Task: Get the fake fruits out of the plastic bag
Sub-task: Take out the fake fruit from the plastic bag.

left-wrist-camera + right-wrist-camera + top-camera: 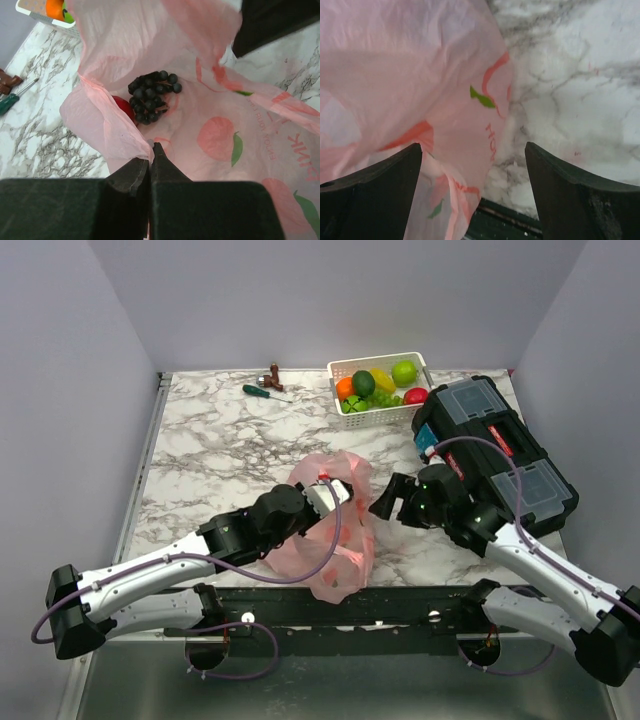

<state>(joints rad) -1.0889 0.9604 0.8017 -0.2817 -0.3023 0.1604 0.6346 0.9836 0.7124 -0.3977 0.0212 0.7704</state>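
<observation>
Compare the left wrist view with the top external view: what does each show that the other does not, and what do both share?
Left wrist only: the inside of the plastic bag, holding a dark grape bunch and a red apple. Top external only: the black toolbox and the yellow lemon in the basket. Both: the bag, the screwdriver, the basket and the marble table.

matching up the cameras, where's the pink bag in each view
top external: bag low centre, between the arms
left wrist: bag fills most of the frame, edge pinched in the left claw
right wrist: bag upper left, beyond the open right claw
shared landmark: marble table under the bag
</observation>
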